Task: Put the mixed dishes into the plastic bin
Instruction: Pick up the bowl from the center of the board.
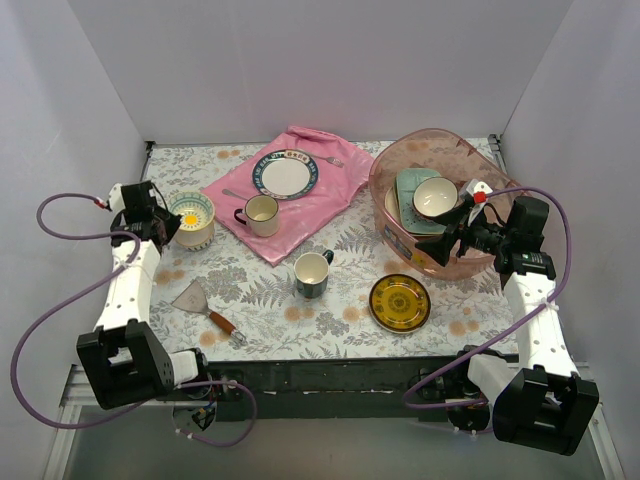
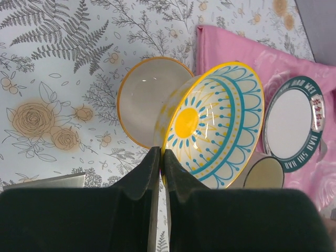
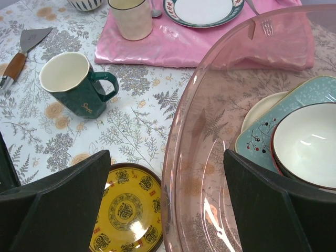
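Top view, left claw: I am watching the left gripper (image 1: pixel 168 226) holding the patterned bowl (image 1: pixel 190 216) up off the table at the left side of the table (image 1: pixel 350 250).
Top view, right claw: the right gripper (image 1: pixel 449 236) is hanging with its jaws spread wide over the near wall of the plastic bin (image 1: pixel 392 165), gripping nothing.
Top view, bin: it is sitting at the far right, holding a pale green tray (image 1: pixel 408 186) and a cream bowl (image 1: pixel 435 197).
Top view, dishes outside: the yellow plate (image 1: pixel 399 302) is lying just in front of the bin, and the dark mug (image 1: pixel 313 273) is standing mid-table.

Left wrist, claw: the left gripper (image 2: pixel 160 153) is pinching the rim of the patterned bowl (image 2: pixel 210 126) between both fingers, and the bowl is tilting on edge.
Left wrist, behind it: a cream round shape with an orange rim (image 2: pixel 147 100) is showing. I cannot tell whether the two are touching.

Right wrist, claw: the right gripper (image 3: pixel 167 157) is straddling the rim of the bin (image 3: pixel 199 136), with one finger outside and one inside, both well apart.
Right wrist, inside: the tray (image 3: pixel 310 97) is lying under the cream bowl (image 3: pixel 310 144).
Right wrist, outside: the yellow plate (image 3: pixel 126 210) is peeking from beneath the outer finger, just beside the bin wall, and the dark mug (image 3: pixel 79 86) is standing upright beyond it.
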Available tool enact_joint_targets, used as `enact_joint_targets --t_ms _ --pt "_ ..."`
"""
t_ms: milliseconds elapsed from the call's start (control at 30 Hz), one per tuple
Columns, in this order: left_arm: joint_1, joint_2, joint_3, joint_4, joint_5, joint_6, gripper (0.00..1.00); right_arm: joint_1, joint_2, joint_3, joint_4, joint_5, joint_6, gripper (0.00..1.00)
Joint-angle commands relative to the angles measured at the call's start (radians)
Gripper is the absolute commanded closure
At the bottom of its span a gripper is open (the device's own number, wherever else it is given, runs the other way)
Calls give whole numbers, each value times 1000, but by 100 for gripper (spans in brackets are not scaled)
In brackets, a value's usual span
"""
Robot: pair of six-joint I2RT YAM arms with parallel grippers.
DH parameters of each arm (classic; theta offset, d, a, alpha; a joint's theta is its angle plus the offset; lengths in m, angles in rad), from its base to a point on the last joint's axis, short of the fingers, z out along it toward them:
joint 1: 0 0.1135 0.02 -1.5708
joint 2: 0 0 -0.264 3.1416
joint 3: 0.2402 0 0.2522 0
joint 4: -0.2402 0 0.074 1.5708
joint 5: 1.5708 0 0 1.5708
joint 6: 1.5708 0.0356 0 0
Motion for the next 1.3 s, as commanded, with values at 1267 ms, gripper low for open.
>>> enact_joint_targets --t_ms 1267 --pt "-178 -484 -196 217 670 -130 100 215 197 521 -526 -15 -182 4"
